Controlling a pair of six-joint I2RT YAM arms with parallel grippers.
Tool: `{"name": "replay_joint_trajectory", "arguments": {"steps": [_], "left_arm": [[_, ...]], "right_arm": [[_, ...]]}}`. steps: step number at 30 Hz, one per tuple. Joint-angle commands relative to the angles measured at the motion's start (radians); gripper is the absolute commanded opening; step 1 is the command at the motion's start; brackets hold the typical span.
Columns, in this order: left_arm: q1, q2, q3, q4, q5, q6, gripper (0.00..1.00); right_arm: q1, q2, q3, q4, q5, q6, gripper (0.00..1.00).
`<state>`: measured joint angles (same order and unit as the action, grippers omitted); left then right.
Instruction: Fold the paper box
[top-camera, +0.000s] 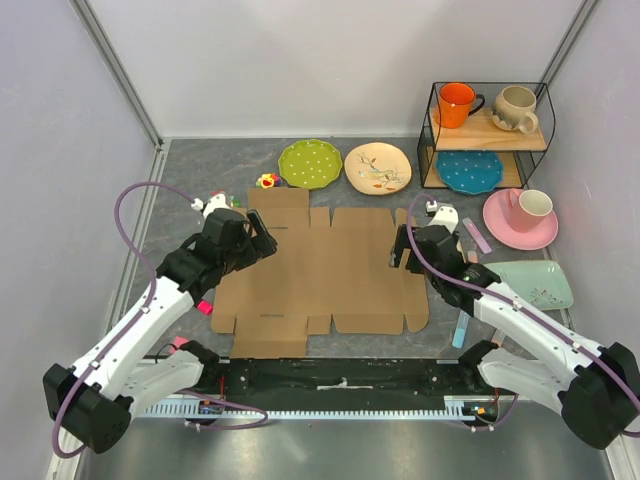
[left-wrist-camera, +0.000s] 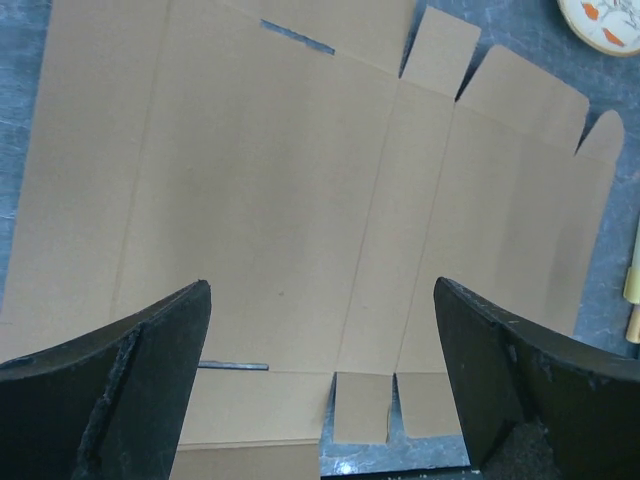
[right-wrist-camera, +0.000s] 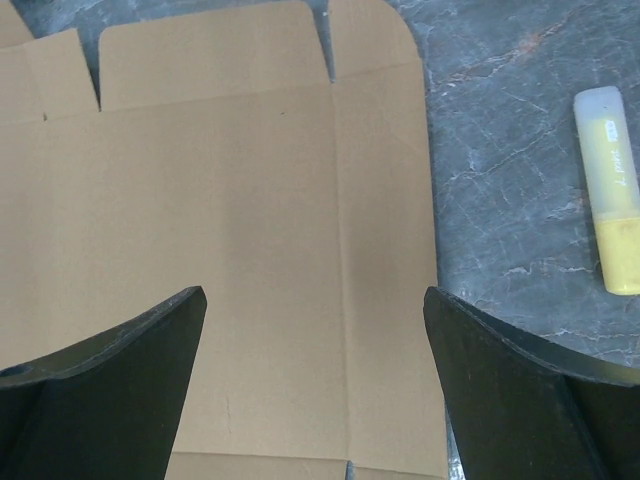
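The plain brown corrugated cardboard paper box (top-camera: 320, 275) lies flat and unfolded between the arms. Above its side edges hang the left gripper (top-camera: 268, 242) and the right gripper (top-camera: 398, 250), fingers wide apart and empty. Each should likely lift a side panel along its crease, evenly, keeping the far flaps off the green dotted plate (top-camera: 310, 163).

a robot test cell in a lab: plain white panels (top-camera: 330, 60) on aluminium posts (top-camera: 115, 70) box in the grey worktop (top-camera: 200, 170), with mugs (top-camera: 457, 103) and a plate (top-camera: 468, 170) on a wire shelf (top-camera: 490, 135) beyond the right claw (top-camera: 398, 250).
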<state>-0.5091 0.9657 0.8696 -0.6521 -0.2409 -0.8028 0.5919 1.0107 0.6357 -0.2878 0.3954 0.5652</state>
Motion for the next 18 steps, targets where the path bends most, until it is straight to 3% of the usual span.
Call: {"name": "replay_joint_trajectory", "arguments": {"steps": [1,4,5,11,14,18], "left_arm": [[0.05,-0.002,0.02,0.019,-0.064,0.077,0.99],[0.211,0.062,0.074,-0.001,-0.002,0.115,0.96],[0.312,0.088,0.095,-0.004,0.071,0.123,0.96],[0.536,0.298,0.086,0.026,0.329,0.243,0.95],[0.546,0.395,0.095,0.043,0.402,0.289,0.89],[0.546,0.482,0.109,0.048,0.373,0.321,0.88]], "right_arm": [[-0.001,-0.037,-0.008,0.018,-0.081,-0.033,0.98],[0.0,-0.032,-0.002,0.032,-0.125,-0.036,0.98],[0.0,-0.027,0.001,0.035,-0.135,-0.033,0.98],[0.0,-0.044,0.007,0.064,-0.228,-0.027,0.98],[0.0,-0.069,-0.004,0.07,-0.256,-0.019,0.98],[0.0,-0.095,-0.019,0.068,-0.288,-0.018,0.98]]}}
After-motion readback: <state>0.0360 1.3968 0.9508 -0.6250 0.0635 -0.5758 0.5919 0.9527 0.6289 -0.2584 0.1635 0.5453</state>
